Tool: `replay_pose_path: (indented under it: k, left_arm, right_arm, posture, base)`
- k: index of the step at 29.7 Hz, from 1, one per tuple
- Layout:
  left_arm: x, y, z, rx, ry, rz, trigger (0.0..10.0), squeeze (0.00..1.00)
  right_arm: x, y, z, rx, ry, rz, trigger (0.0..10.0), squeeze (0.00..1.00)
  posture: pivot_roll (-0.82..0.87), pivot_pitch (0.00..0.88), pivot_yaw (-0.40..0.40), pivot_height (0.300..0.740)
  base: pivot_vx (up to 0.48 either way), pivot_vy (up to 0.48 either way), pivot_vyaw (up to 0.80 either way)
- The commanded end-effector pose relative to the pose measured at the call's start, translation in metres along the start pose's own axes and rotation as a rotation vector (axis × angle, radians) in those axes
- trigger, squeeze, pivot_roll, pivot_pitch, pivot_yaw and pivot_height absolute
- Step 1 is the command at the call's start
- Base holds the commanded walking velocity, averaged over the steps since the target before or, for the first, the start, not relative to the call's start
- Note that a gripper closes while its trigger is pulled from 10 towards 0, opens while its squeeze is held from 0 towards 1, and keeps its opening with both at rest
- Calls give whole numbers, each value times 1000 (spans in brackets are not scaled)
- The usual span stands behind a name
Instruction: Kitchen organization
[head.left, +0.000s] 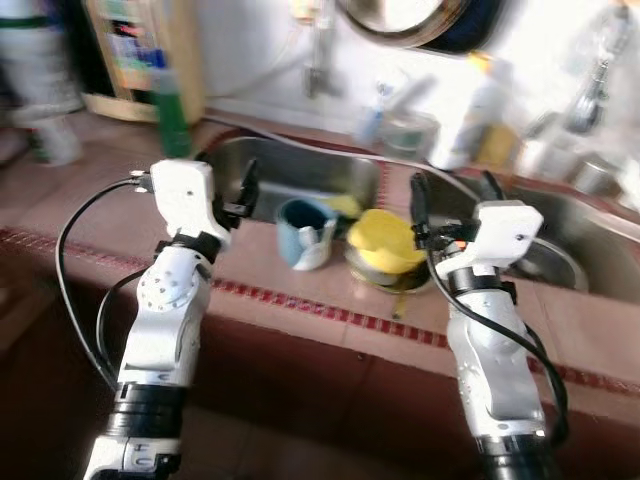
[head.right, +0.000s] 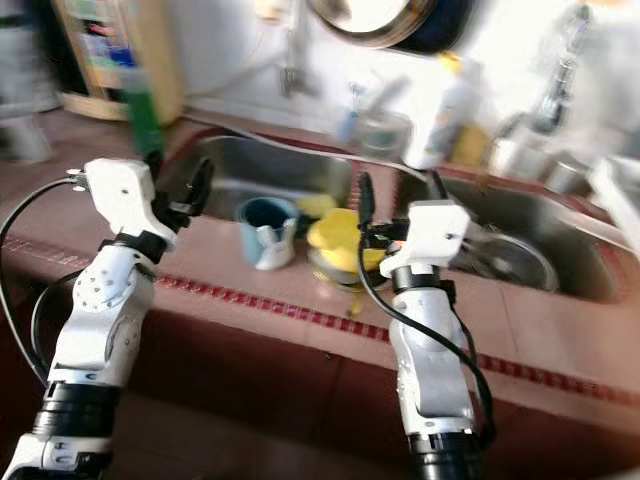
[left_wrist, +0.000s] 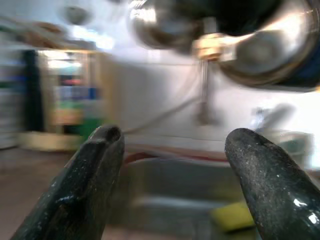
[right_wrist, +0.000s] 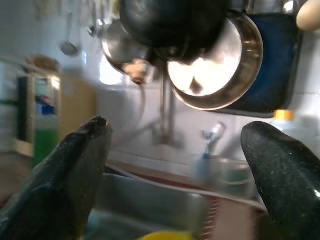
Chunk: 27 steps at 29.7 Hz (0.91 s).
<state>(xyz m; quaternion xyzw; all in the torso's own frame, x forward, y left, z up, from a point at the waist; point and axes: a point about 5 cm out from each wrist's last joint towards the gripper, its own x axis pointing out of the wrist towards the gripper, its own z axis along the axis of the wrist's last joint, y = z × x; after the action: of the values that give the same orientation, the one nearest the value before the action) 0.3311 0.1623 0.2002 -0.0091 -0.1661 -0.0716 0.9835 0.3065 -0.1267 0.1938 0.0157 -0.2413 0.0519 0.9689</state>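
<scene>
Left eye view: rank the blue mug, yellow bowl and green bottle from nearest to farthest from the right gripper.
1. yellow bowl, just to the left of the right gripper, on the counter edge.
2. blue mug, further left, beside the bowl.
3. green bottle, far left, beside the left sink.

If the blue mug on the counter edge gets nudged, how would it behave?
The blue mug looks rigid and glazed, so probably slippery and breakable. It seems to stand upright, open top up, so a low push would likely slide it; a high one might tip it toward the sink behind it.
</scene>
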Motion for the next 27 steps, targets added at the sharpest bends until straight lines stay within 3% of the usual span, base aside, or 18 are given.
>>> replay_pose_path:
  k: [1,12,17,27]
  left_arm:
    - [8,-11,9,-2,-32,-46,10000,0]
    - [9,-10,10,17,-28,-55,10000,0]
    - [7,-13,12,68,-41,-105,10000,0]
    - [5,-18,12,70,-48,-162,10000,0]
  right_arm:
    - [1,-8,3,-12,-10,-26,10000,0]
    - [1,-8,3,-12,-8,-24,10000,0]
    - [0,-8,1,-11,-3,-25,10000,0]
    - [0,-9,0,-13,4,-28,10000,0]
  posture:
    - [-176,0,-18,732]
    - [-173,0,-18,732]
    - [-169,0,-18,732]
    - [-173,0,-17,732]
  base:
    - [0,0,0]
    - [0,0,0]
    - [0,0,0]
    - [0,0,0]
